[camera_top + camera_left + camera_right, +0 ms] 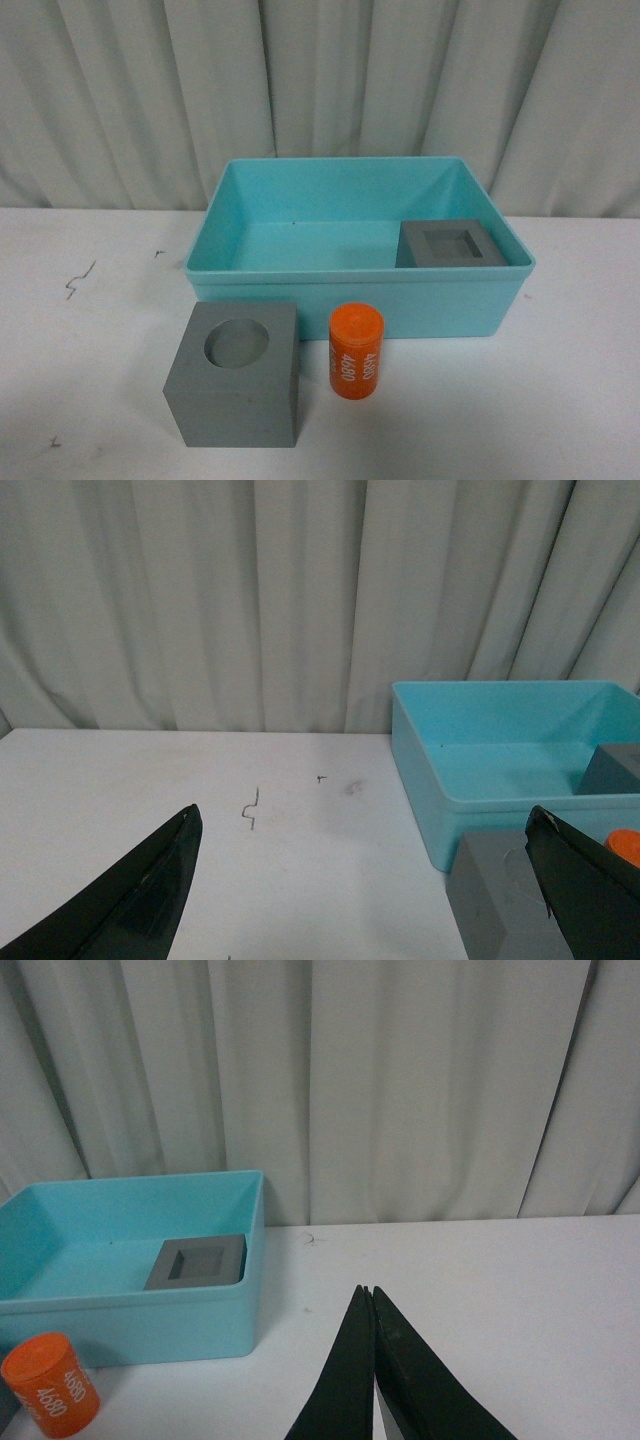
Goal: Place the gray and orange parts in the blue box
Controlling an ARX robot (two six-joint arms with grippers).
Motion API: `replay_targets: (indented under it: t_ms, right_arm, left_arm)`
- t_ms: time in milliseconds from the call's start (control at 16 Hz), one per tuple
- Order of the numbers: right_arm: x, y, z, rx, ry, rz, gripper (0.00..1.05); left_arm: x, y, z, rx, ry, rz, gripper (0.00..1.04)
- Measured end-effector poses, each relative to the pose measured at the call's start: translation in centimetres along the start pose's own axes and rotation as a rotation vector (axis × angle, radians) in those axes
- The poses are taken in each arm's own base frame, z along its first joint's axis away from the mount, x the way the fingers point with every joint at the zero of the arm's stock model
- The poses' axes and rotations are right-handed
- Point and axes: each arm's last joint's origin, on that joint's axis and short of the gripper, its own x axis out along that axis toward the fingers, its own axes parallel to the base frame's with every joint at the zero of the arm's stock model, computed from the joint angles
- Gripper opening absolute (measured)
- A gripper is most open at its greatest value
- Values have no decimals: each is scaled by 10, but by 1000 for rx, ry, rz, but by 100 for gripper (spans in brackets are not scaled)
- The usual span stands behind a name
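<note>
White desk fills the lower part of the front view, with faint dark scuffs at the left. Nearest, at lower centre-left, stands the gray cube with the round recess, and the upright orange cylinder is just beside it on the right. Behind both sits the blue box, with the gray cube with the square recess inside its near right corner. A pale pleated curtain closes the back. In the wrist views the left fingers are spread wide and empty, while the right fingers are pressed together on nothing.

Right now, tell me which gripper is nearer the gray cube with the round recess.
Left. The open left gripper has the round-recess cube right beside one finger; the shut right gripper sits farther off, past the orange cylinder.
</note>
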Motion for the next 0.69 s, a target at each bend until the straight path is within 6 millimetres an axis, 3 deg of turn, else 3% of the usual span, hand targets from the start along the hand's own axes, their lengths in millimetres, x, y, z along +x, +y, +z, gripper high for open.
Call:
replay_targets:
  t_ms: [564,689]
  right_arm:
    - [-16,0,-4,0,14,0,2]
    - [-16,0,-3,-1,9,0,27]
  left_arm:
    - [0,0,0,0,0,-1,98]
    - [0,0,0,0,0,0,98]
